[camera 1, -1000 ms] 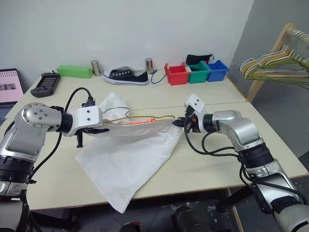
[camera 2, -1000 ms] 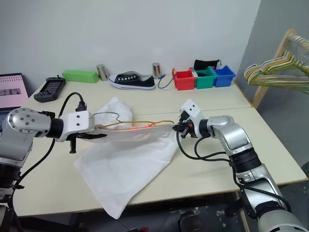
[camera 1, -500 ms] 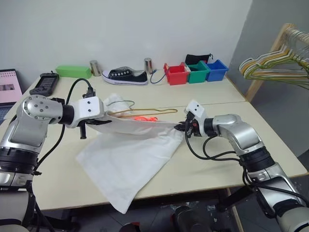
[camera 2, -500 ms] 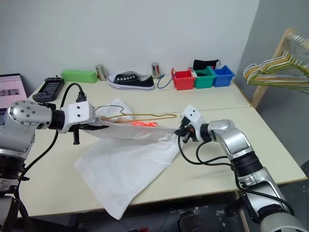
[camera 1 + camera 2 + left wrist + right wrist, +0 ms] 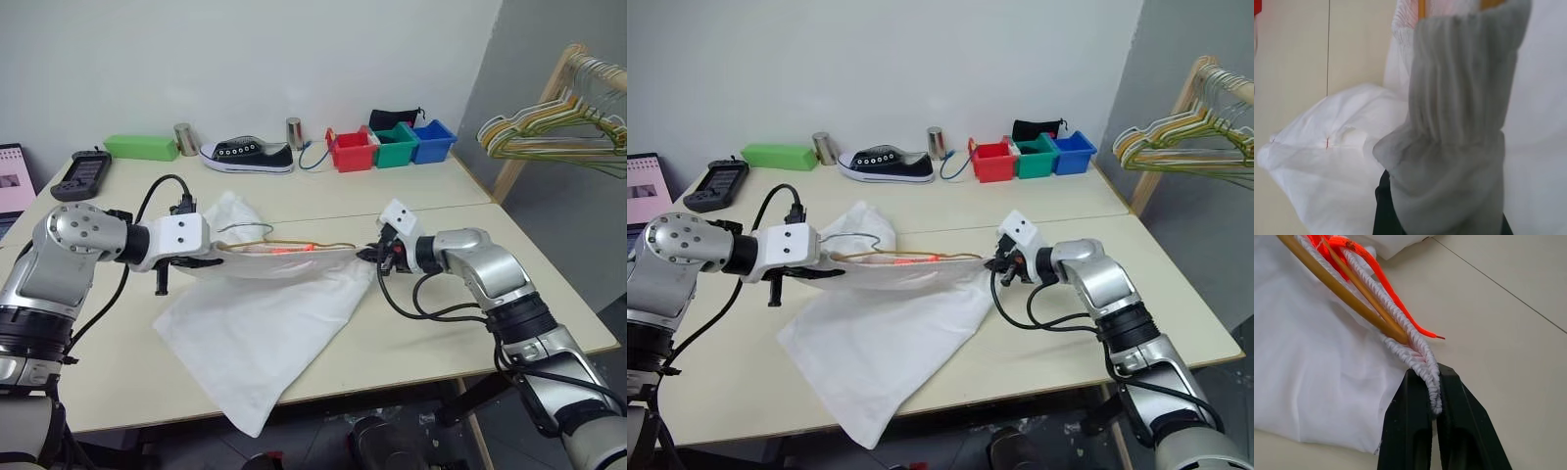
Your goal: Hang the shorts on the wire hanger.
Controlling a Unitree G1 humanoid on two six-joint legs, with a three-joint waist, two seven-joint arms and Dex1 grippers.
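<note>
The two head views look forward and down over the same table [image 5: 411, 333]. Each wrist view sits very close to the shorts' [image 5: 1312, 382] waistband, looking along its gripper.

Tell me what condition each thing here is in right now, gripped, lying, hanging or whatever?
Shorts: waistband stretched between both grippers, legs draped on the table.
Wire hanger: lying within the stretched waistband.
Orange drawstring: loose, trailing out of the waistband.
Left gripper: shut on the waistband.
Right gripper: shut on the waistband's other end.
Sneaker: upright on the table, untouched.
Coloured hangers: hanging on the wooden rack.
</note>
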